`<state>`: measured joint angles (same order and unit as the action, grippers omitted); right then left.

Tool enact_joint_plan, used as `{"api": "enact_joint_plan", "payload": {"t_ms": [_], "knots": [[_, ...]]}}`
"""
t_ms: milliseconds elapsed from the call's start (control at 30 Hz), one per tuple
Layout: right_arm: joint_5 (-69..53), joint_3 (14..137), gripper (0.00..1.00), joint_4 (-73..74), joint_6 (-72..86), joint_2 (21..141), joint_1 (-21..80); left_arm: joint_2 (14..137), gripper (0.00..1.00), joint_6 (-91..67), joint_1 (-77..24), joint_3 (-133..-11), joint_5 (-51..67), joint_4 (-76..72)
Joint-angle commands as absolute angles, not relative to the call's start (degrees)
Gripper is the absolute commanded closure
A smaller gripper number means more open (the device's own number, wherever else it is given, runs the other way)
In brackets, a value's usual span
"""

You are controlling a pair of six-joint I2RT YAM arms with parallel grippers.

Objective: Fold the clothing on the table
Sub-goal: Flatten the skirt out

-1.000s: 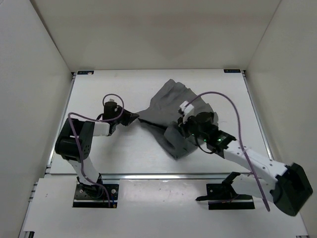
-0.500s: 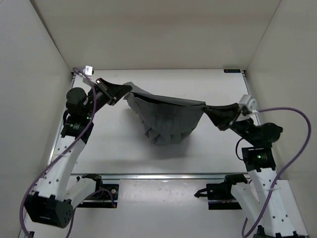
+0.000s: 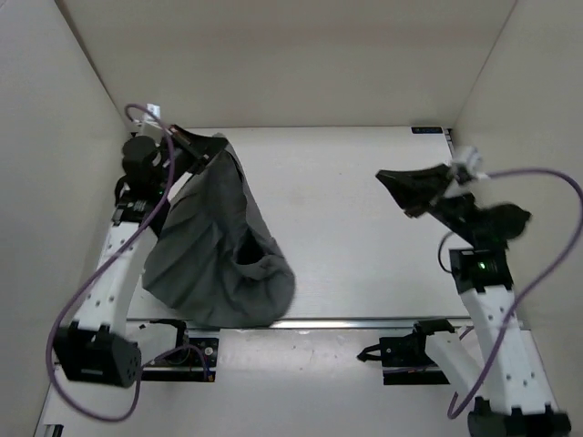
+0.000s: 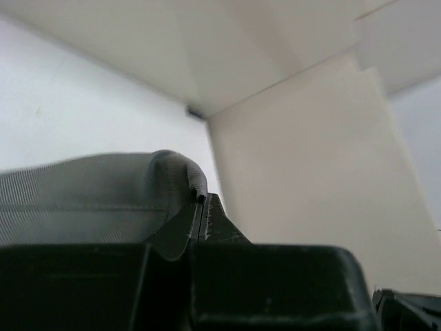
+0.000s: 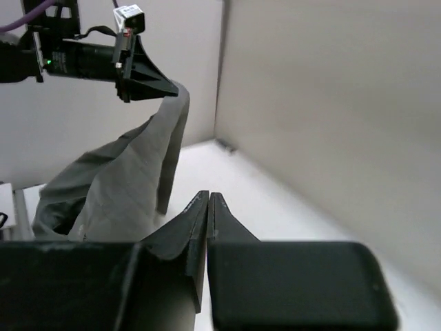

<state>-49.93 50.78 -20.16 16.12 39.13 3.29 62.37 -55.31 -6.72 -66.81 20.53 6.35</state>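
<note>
Left gripper (image 3: pixel 211 148) pinches an edge of the dark grey pleated fabric garment (image 3: pixel 214 250), hanging above the left part of the white table (image 3: pixel 346 246), while your right gripper (image 3: pixel 390 179) is closed empty; that lone pinch could let it slip off.

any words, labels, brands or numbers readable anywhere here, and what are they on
No readable text in any view.
Dark sticker at the far edge of the table: too small to read.
White block by the left gripper: no legible marking.
The clothing: no label visible.
</note>
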Motion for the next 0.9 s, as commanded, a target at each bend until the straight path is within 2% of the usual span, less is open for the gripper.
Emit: {"api": "enact_joint_plan", "payload": {"t_ms": [0,100,133,167,200,233,267,367,500,633,867], "knots": [[-43.10,47.73,1.00,-13.47,13.91,50.07,8.85,71.34,1.00,-55.37,-7.39,-60.49,24.33,1.79],[-33.96,45.88,1.00,-8.54,6.52,58.24,19.57,82.49,1.00,-53.88,-6.86,-56.43,25.57,-2.89],[-32.88,45.97,1.00,-7.74,5.81,60.01,23.25,84.53,0.92,-52.75,-6.33,-56.43,25.92,-4.12],[-31.13,46.31,0.93,-7.13,5.45,64.03,26.25,88.38,0.78,-51.95,-5.72,-56.16,26.88,-4.74],[-30.42,46.06,0.85,-7.47,5.62,68.34,27.67,90.24,0.45,-51.94,-5.02,-55.99,27.94,-6.05],[-31.11,46.05,0.75,-8.60,6.15,71.86,29.60,93.40,0.39,-52.73,-4.31,-55.12,30.30,-8.67],[-31.03,45.88,0.68,-10.35,6.50,73.20,31.71,95.52,0.38,-54.21,-3.52,-53.45,32.67,-11.92],[-29.09,46.84,0.56,-14.57,7.12,80.05,35.85,96.24,0.35,-56.68,-3.08,-50.46,33.40,-17.30],[-29.87,49.91,0.40,-19.94,8.78,89.27,38.06,95.36,0.35,-54.67,-2.90,-51.94,32.26,-15.03],[-34.80,50.80,0.30,-25.03,16.58,93.78,36.21,95.80,0.37,-54.58,-2.90,-52.12,32.61,-14.51],[-31.20,39.05,0.25,-34.00,21.71,87.11,40.59,94.92,0.39,-54.49,-3.25,-51.94,33.31,-15.21]]}}
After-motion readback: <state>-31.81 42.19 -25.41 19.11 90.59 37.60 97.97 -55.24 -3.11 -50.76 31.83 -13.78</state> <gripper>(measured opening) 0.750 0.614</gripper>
